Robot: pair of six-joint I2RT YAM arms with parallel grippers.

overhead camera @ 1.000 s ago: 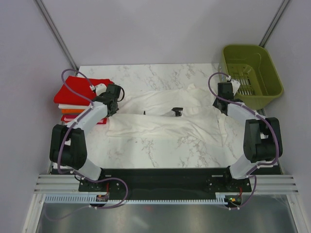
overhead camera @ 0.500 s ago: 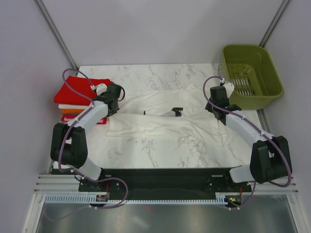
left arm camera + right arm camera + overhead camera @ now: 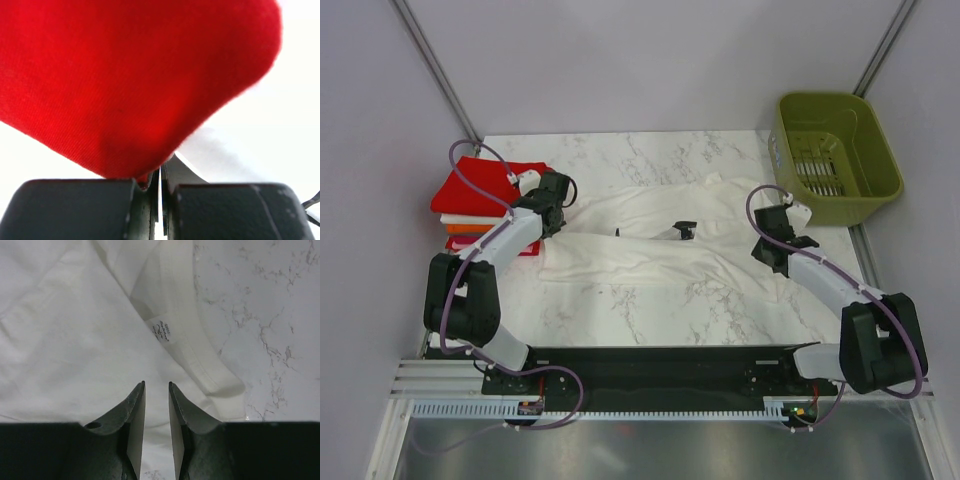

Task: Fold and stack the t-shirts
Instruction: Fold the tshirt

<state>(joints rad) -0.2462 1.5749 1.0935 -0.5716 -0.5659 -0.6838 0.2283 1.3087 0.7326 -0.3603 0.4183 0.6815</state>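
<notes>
Top external: white shirt [image 3: 650, 240] spread across mid worktop [image 3: 650, 310].
Right end effector [image 3: 156, 385]: slightly open, empty, over white shirt's right end, by collar.
Left end effector [image 3: 160, 172]: closed, tips touching red shirt [image 3: 125, 75], far left.

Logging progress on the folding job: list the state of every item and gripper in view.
white t-shirt: unfolded, spread rumpled across the table.
folded t-shirts: stacked at the table's left edge, red on top.
basket: upright, nothing seen inside.
left gripper: shut, beside the stack.
right gripper: open, over the white t-shirt, holding nothing.
</notes>
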